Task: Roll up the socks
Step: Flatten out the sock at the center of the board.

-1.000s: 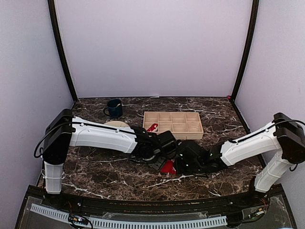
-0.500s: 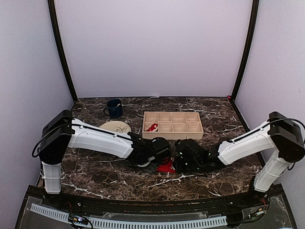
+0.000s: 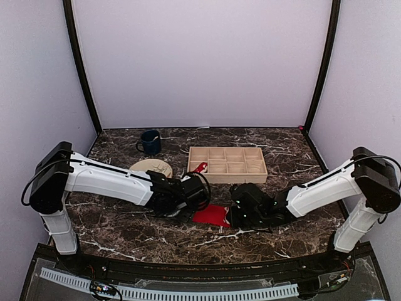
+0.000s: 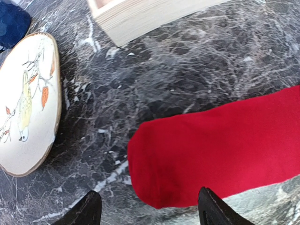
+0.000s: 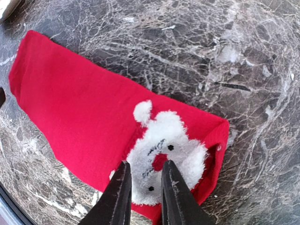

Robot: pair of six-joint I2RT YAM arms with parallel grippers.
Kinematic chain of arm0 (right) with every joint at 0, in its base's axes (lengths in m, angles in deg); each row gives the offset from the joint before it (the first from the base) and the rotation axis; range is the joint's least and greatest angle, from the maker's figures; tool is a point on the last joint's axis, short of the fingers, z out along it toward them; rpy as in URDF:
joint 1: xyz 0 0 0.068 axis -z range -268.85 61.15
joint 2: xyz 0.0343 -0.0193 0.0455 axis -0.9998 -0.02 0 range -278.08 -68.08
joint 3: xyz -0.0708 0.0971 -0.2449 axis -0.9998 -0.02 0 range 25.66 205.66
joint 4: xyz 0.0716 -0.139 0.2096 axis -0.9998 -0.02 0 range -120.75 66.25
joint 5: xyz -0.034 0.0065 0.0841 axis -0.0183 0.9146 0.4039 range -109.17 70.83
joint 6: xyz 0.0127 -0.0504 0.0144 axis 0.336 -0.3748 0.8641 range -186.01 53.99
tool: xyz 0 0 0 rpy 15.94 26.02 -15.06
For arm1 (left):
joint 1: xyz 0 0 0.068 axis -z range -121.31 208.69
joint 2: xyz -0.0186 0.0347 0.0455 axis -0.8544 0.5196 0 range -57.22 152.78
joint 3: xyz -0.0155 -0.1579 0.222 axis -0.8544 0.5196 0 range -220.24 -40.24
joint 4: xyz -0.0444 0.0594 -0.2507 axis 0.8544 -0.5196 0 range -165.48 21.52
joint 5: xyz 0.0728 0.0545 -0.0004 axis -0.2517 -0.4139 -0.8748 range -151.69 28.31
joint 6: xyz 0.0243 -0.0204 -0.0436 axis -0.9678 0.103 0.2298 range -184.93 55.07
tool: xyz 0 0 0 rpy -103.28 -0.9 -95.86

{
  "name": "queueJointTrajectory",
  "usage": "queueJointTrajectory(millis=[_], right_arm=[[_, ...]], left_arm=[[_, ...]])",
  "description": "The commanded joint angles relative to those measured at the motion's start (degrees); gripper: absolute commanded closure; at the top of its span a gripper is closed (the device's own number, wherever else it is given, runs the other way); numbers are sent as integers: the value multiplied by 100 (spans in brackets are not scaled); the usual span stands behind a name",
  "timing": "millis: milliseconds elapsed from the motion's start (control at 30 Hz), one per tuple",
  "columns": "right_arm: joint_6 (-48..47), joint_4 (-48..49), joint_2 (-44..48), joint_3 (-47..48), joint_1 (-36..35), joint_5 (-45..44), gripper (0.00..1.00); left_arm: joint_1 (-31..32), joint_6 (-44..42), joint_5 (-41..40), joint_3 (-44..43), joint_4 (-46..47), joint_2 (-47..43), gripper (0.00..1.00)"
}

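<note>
While the flat sock (image 3: 212, 215) lies stretched out on the counter (image 3: 119, 222) between the two arms, rolling on it is not started. No turn or tuck shows anywhere along it. Only the end by the right arm looks slightly lifted or folded.

Right jaws: nearly closed, resting on the fabric at the white fluffy face patch (image 5: 165, 140) near that end. Reads as an anchor.

Left jaws: spread wide, lined up on the opposite, rounded end, which sits between the two tips in the left wrist view. Nothing gripped. Can't tell whether the tips touch the counter.

Other sock (image 3: 200, 167): small red bit in the near-left compartment of the wooden tray (image 3: 257, 178). Could be a finished bundle, but it's too small to confirm.

Plate (image 3: 151, 167) and blue mug (image 3: 150, 142) sit off to the left, near the tray, well apart from the flat sock.

Progress estimate: half done at best, if the tray sock is actually rolled. The flat one is at zero.

Left to do, my read:
- close left jaws on the free end
- roll it toward the pinned end
- lift the right jaws late enough that the roll doesn't spring open
- put the bundle away, presumably in the tray
</note>
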Motion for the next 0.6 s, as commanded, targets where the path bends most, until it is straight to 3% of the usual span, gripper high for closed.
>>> queueJointTrajectory(millis=[0,133,300,467,533,567], right_arm=[[89,18,-56,-60,41,100,78],[3,-38,133,-34,-5,77,78],[-188,-312,517,185,-38,-92,77],[-462,-663,641,475,-9,-325,76],[-610,-706,646,562,31,-370,76],[-665,-711,645,594,73,-373,76]], left_arm=[[-112,204,-166,283,60,-347,28],[-164,225,-119,473,165,-589,27],[-155,-292,462,745,1190,-995,27],[-155,-388,851,461,1155,-716,32],[-162,-343,1018,412,1167,-653,40],[-168,-337,1153,428,1238,-663,53]])
